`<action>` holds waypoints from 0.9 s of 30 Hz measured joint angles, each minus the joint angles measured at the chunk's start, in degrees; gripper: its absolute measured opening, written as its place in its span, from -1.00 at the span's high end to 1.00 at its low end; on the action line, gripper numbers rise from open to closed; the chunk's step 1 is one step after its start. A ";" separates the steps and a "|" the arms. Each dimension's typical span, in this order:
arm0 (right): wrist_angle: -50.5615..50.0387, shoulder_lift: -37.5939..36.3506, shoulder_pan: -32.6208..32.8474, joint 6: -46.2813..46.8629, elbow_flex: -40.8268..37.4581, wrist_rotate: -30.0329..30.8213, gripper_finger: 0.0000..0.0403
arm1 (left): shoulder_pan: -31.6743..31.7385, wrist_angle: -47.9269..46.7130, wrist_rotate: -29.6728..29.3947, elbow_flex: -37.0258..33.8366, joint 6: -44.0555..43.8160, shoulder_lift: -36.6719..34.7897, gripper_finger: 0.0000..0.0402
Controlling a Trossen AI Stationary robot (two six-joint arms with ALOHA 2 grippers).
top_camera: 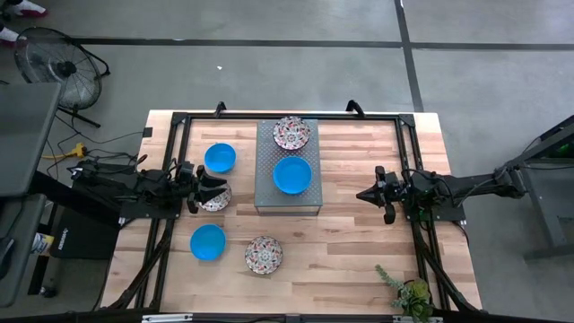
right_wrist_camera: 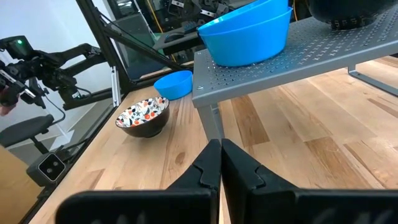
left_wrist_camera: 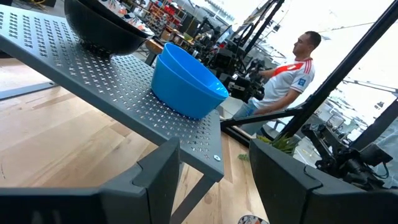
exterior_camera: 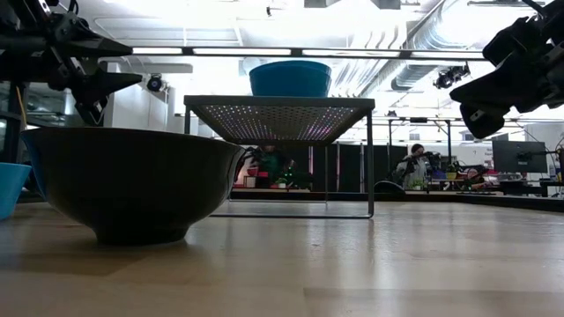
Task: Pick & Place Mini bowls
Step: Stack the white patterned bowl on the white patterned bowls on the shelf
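Left gripper is hovering above the table's left side with its fingers standing partway apart and nothing between them, directly over a patterned bowl that is lying just beside the grey perforated stand. Right gripper is hanging above the right side of the wooden table, well apart from every bowl, its fingers pressed together on nothing.

Two stacks of bowls are sitting on the stand: blue bowls near the middle and patterned bowls at the far end. Another blue bowl is resting on the table just beside the stand's left edge, near the left gripper. Toward the near edge, another blue bowl and a patterned bowl are lying near each other.

A small potted plant is standing at the table's near right corner. In the left wrist view, a person in a white and red shirt is sitting in the room beyond the table.
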 joint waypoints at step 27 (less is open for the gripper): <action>0.00 0.00 -0.01 0.00 -0.02 -0.01 1.00 | 0.01 -0.37 1.14 1.04 11.20 0.48 0.05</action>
